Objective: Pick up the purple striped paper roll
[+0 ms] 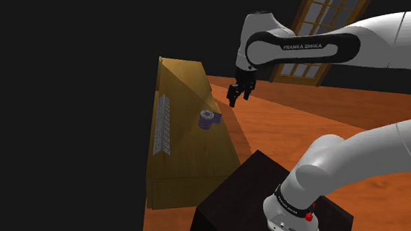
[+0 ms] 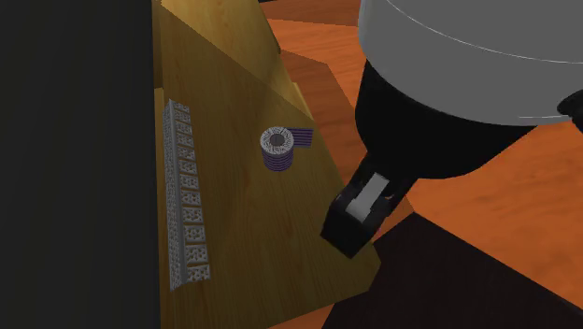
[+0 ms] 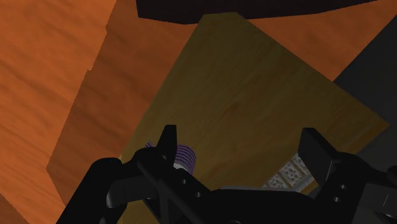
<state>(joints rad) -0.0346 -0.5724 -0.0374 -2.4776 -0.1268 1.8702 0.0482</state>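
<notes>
Approach step in hand: all-black two-finger gripper [image 1: 239, 96] is hovering empty, fingers wide apart, up beside the purple striped paper roll [image 1: 209, 119]. Roll is apparently standing on end near the gripper-side edge of the yellow-brown wooden tabletop [image 1: 190, 154], long axis upright, core hole pointing up. Next move is calling for centring over it, then descending.
</notes>
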